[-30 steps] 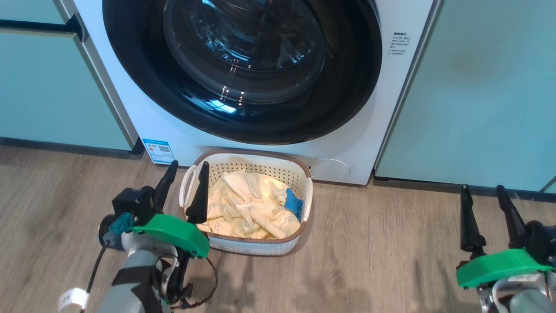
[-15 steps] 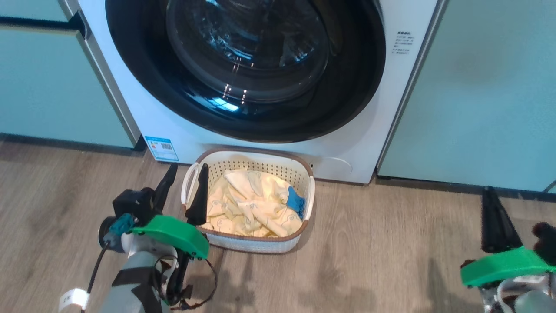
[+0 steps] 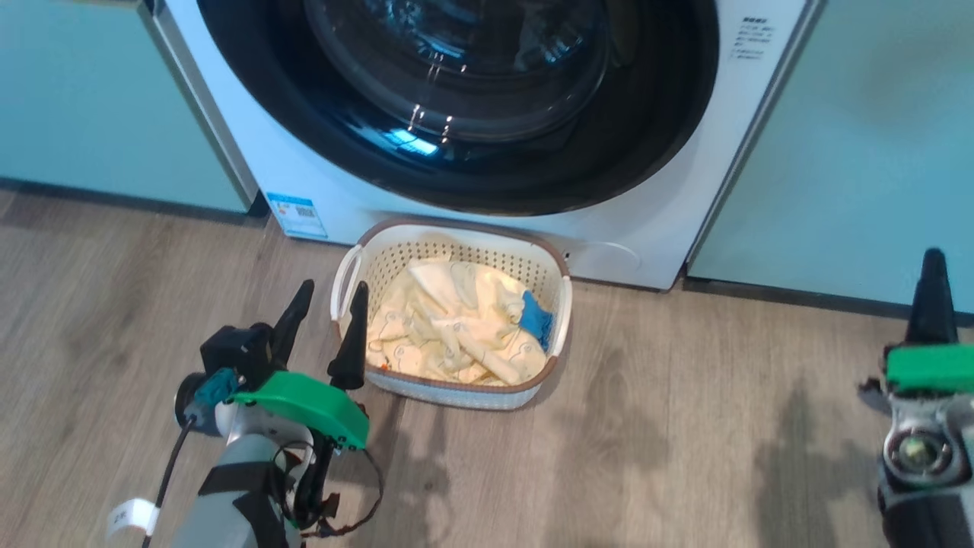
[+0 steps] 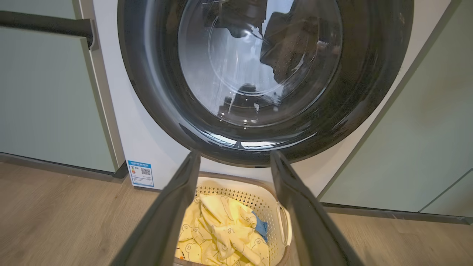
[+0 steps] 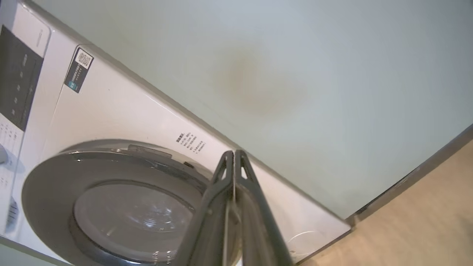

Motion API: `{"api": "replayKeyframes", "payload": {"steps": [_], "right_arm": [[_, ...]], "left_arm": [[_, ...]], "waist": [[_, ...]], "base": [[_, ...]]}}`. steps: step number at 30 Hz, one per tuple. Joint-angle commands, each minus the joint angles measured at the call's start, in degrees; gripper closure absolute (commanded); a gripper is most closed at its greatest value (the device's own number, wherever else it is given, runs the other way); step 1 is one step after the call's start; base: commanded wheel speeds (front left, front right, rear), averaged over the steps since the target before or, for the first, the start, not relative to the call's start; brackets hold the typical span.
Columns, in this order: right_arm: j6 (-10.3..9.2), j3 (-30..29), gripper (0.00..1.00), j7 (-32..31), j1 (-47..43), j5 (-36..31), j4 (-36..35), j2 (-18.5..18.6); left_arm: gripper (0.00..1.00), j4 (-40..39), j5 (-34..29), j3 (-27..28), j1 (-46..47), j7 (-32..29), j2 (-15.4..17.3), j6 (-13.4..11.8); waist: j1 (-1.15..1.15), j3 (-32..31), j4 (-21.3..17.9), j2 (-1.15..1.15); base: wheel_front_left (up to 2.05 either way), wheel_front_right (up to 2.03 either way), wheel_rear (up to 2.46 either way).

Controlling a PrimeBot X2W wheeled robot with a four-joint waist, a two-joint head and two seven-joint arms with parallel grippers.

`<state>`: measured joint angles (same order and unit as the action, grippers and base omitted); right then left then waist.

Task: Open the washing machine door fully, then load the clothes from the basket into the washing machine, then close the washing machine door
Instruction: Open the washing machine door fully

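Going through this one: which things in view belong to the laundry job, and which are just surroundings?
Job:
washing machine
washing machine door, shut
basket, on the floor in front of the machine
clothes, in the basket

Just there:
teal cabinets, on either side of the machine
wood floor
blue sticker, low on the machine's front

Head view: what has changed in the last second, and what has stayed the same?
The right gripper shut, on nothing, and turned edge-on. The camera itself shifted, so the scene only seems to move. Unchanged: left gripper open near the basket, clothes inside it, door shut.
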<state>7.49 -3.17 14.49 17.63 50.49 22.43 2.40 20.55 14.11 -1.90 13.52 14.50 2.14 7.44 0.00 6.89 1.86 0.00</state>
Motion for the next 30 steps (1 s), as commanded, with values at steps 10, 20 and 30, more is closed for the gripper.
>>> {"api": "replayKeyframes", "payload": {"steps": [10,20,30], "right_arm": [[0.00,5.3,1.00,-6.8,13.8,26.9,2.4,7.9],[0.00,5.6,1.00,-22.7,25.0,39.7,4.9,13.4],[0.00,5.9,1.00,-31.6,34.0,42.1,8.6,15.7]], "left_arm": [[0.00,-1.8,1.4,0.1,3.6,0.5,0.8,0.0],[0.00,-2.3,3.1,-1.4,5.8,0.5,0.7,0.0],[0.00,-2.2,3.8,-2.6,7.9,0.5,0.7,0.0]], "waist": [[0.00,4.1,2.9,0.00],[0.00,9.8,6.1,0.00],[0.00,13.0,8.4,0.00]], "base": [[0.00,0.00,0.00],[0.00,0.00,0.00],[0.00,0.00,0.00]]}}
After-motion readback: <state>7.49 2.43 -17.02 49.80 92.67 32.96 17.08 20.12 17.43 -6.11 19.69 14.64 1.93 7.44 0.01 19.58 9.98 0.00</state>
